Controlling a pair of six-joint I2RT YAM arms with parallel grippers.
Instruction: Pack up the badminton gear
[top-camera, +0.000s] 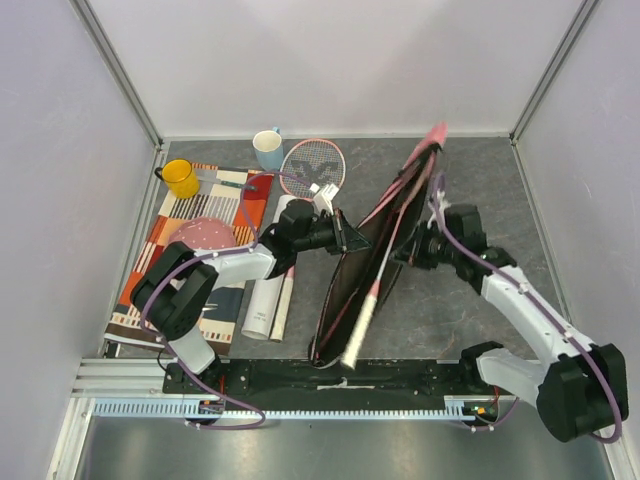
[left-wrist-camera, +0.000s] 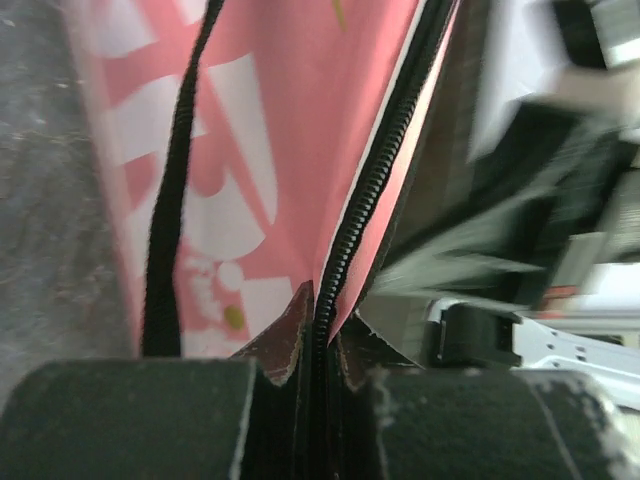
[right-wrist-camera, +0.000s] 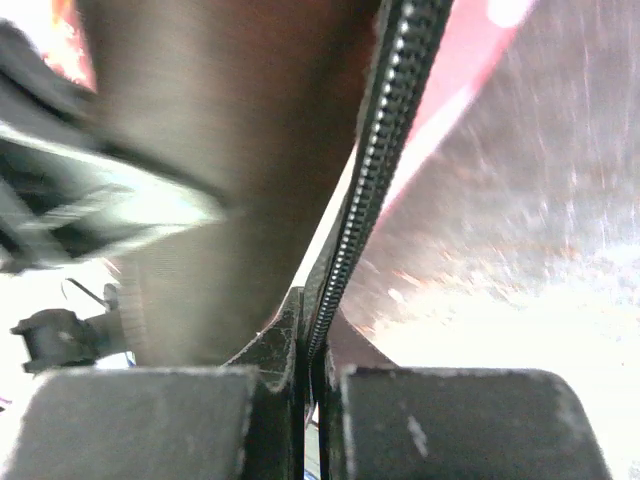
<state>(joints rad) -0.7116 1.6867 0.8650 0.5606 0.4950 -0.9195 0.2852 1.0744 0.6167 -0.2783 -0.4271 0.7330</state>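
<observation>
The pink "SPORT" racket bag (top-camera: 365, 255) stands on edge in the middle of the table, its dark inside spread open between my two grippers. One pink-framed racket lies in it, its white handle (top-camera: 360, 330) sticking out at the near end. My left gripper (top-camera: 352, 240) is shut on the bag's left zipper edge (left-wrist-camera: 370, 200). My right gripper (top-camera: 408, 250) is shut on the right zipper edge (right-wrist-camera: 385, 130). The second racket (top-camera: 312, 165) lies flat at the back. The long white tube (top-camera: 266, 295) lies left of the bag. I cannot make out any shuttlecocks.
A striped mat (top-camera: 175, 215) with cutlery and a pink dish (top-camera: 205, 235) lies at the left. A yellow mug (top-camera: 182, 178) and a blue mug (top-camera: 268, 150) stand at the back left. Walls enclose the table on three sides.
</observation>
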